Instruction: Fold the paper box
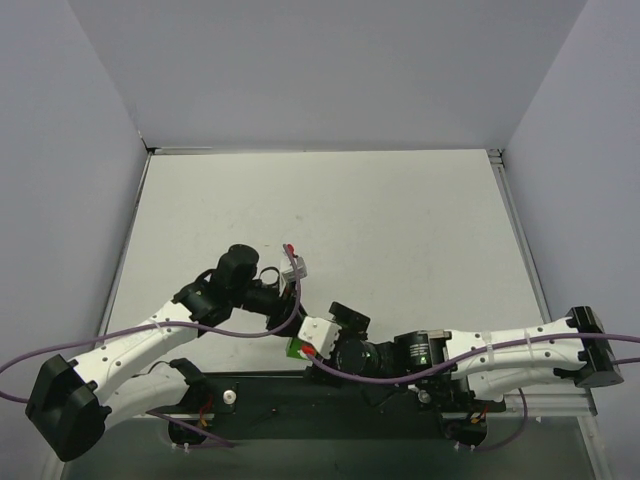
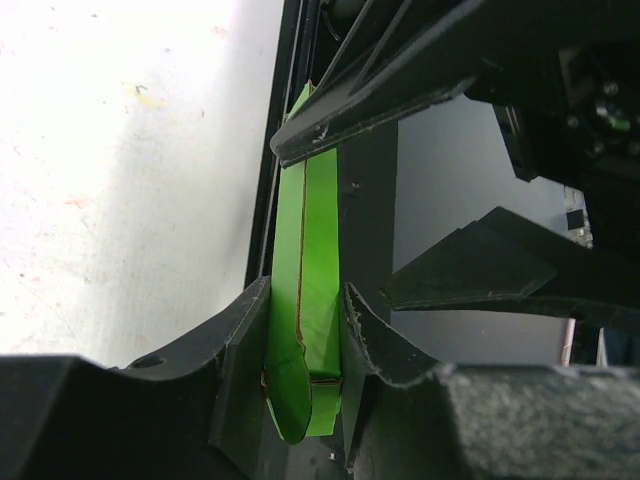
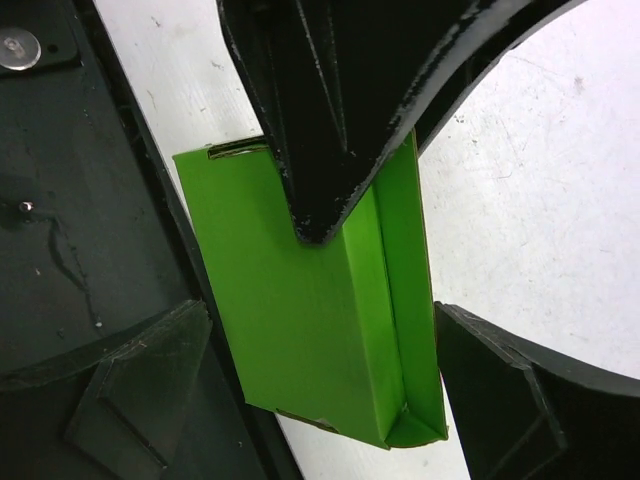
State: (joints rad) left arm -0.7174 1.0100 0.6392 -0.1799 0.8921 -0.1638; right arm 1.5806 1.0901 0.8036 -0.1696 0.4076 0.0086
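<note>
The left pincer is clenched across the flat sides of the green box, likely to steady it for folding. The right pincer gapes released, one jaw either side. The box sits at the bench's near edge.

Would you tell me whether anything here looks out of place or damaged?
Nothing looks damaged. The paper box, pinched in the left gripper, is partly over the black base plate rather than squarely over the white table.
</note>
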